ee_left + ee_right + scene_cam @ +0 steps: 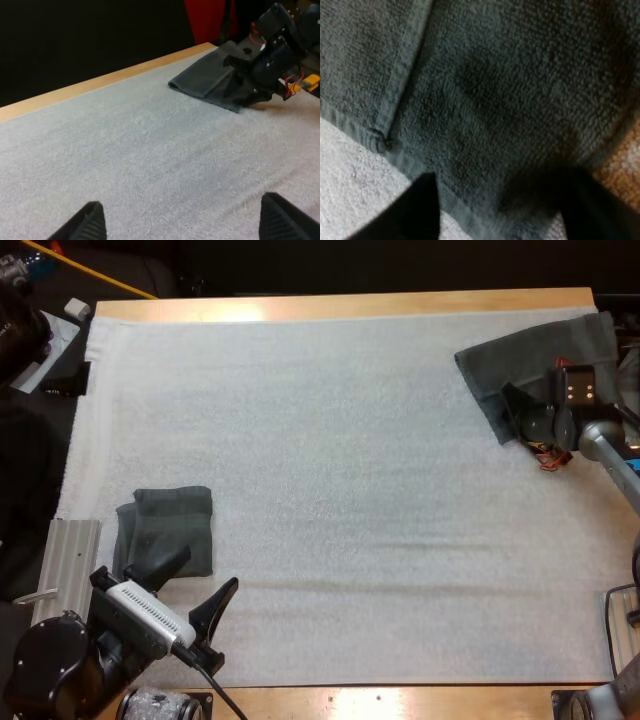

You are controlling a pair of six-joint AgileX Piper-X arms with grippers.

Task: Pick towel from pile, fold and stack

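Observation:
A folded dark grey-green towel (165, 530) lies on the white mat (340, 460) near its front left corner. My left gripper (197, 586) hovers just in front of that towel, open, with nothing between its fingers (85, 224). A second, loosely spread towel (530, 355) lies at the mat's far right corner, partly over the edge. My right gripper (512, 405) is down at this towel's near edge. In the right wrist view its fingers (417, 207) stand apart, close over the towel (485, 90) near its hem. The left wrist view looks across the mat at that towel (207, 77) and the right gripper (245, 80).
Ribbed metal plates sit at the table's front left (68, 560) and front right (622, 625). The wooden table edge (340, 306) runs along the far side. White and dark objects (50, 335) lie off the far left corner.

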